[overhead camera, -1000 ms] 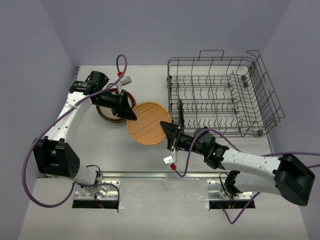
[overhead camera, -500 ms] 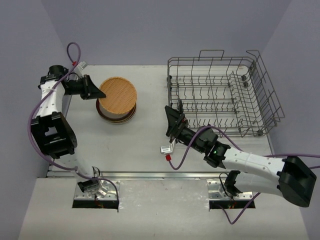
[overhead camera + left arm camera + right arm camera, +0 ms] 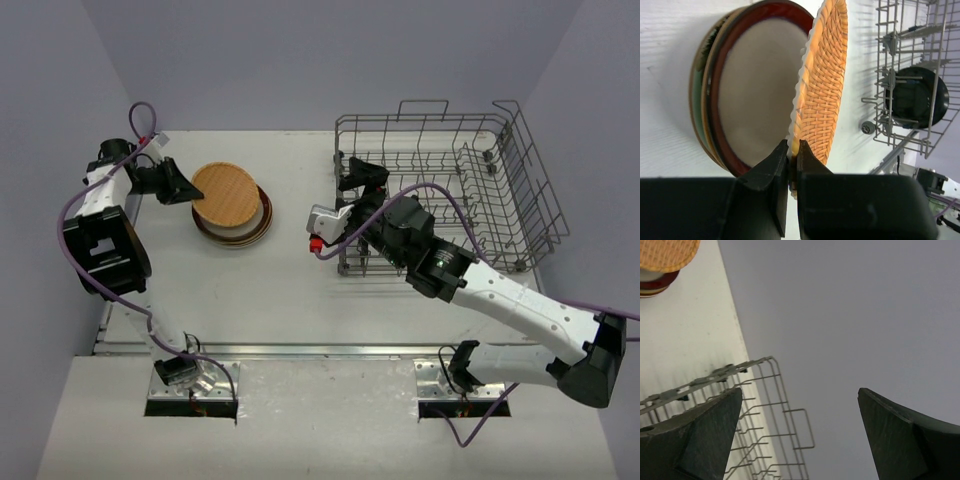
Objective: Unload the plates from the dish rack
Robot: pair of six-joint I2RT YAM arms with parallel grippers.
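Note:
My left gripper (image 3: 180, 186) is shut on the rim of an orange woven plate (image 3: 226, 194). The plate is tilted over a stack of plates (image 3: 240, 230) at the table's left. In the left wrist view the jaws pinch the woven plate (image 3: 822, 85) at its edge, and the stack's top plate (image 3: 755, 85) is cream with a brown rim. The grey wire dish rack (image 3: 455, 190) stands at the right. A black round plate (image 3: 915, 100) stands in its near end. My right gripper (image 3: 362, 178) hovers over the rack's left end, open and empty, its fingers (image 3: 695, 440) wide apart.
Grey walls close in the table on the left, back and right. The right arm's cable and red-tipped connector (image 3: 318, 240) hang just left of the rack. The arm bases sit on a metal rail (image 3: 300, 350) at the near edge.
The left arm carried the woven plate from the table's middle to above the stack at the left. The right gripper opened and rose from the rack's front-left corner to over its left end.

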